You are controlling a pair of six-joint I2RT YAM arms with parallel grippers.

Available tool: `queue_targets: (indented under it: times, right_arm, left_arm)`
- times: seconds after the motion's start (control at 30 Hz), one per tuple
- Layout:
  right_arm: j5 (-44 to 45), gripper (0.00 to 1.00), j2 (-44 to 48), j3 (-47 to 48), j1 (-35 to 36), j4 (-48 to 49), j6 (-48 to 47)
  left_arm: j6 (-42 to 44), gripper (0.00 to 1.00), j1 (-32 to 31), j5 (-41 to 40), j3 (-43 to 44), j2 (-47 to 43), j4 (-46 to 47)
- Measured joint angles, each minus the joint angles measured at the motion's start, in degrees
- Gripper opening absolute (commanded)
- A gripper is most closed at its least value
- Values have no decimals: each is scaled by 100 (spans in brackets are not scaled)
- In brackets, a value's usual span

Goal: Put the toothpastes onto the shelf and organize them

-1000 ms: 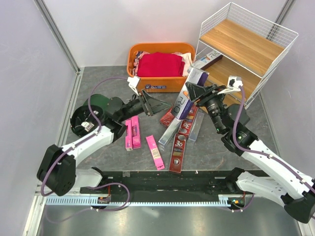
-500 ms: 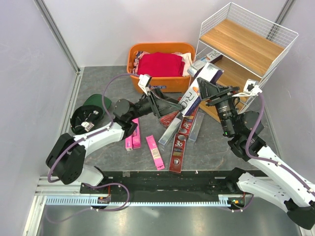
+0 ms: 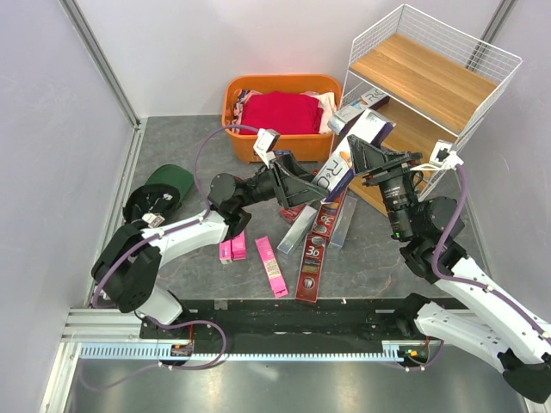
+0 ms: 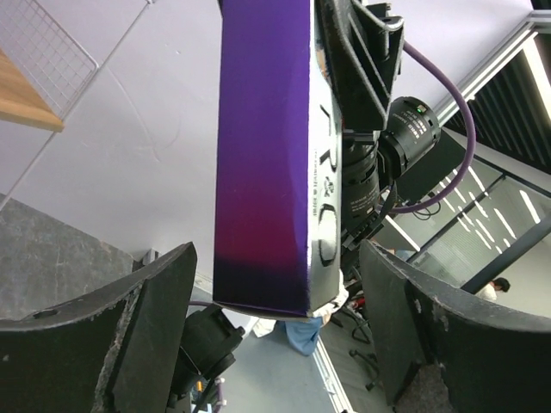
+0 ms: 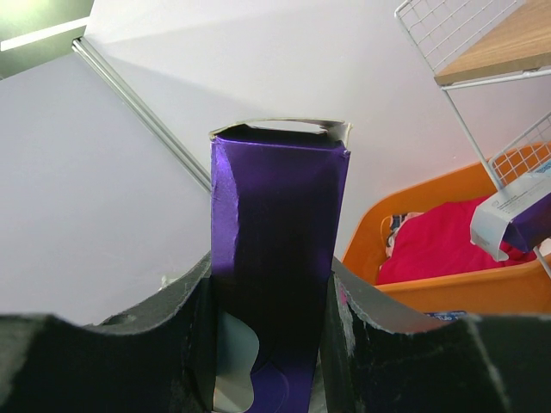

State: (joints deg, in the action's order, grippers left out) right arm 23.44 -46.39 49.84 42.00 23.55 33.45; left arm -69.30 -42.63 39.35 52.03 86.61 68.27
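Note:
My right gripper [image 3: 366,157] is shut on a purple toothpaste box [image 3: 343,163] and holds it tilted above the table, in front of the shelf [image 3: 430,82]. In the right wrist view the box [image 5: 275,249] fills the gap between the pads of the gripper [image 5: 271,344]. My left gripper [image 3: 297,179] is open, with the box's lower end [image 4: 267,172] between its fingers [image 4: 146,344] and a gap on each side. More toothpastes lie on the table: pink ones [image 3: 231,248], dark red ones [image 3: 314,258] and silver ones [image 3: 297,232]. Another box [image 3: 362,103] rests on the shelf's lower board.
An orange basket [image 3: 258,146] with red clothes stands left of the shelf, close behind both grippers. A dark green round object [image 3: 164,185] lies at the left beside my left arm. The shelf's wire side [image 5: 491,43] shows at the right wrist view's top right.
My left gripper has swung right, up to the purple box's lower end, and its jaws have narrowed. The right gripper lifted the box slightly toward the shelf, then held still.

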Motion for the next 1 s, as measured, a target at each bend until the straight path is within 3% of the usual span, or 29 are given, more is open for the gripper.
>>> queue_targets:
  times: [0.13, 0.3, 0.4, 0.5, 0.63, 1.0]
  right_arm:
    - [0, 11, 33, 0, 0, 0, 2]
    - [33, 22, 63, 0, -2, 0, 24]
    - [42, 38, 85, 0, 0, -7, 39]
    - [63, 61, 87, 0, 0, -17, 68]
    - [175, 78, 96, 0, 0, -55, 153]
    - [695, 95, 120, 2, -7, -525, 96]
  left_arm:
    - [-74, 64, -31, 31, 52, 136, 122]
    - [-140, 50, -59, 72, 94, 157, 273]
    - [-181, 44, -63, 79, 94, 157, 299]
    - [-184, 41, -63, 72, 94, 157, 306]
    - [-177, 39, -59, 57, 74, 153, 299]
    - [190, 29, 37, -28, -330, -354, -356]
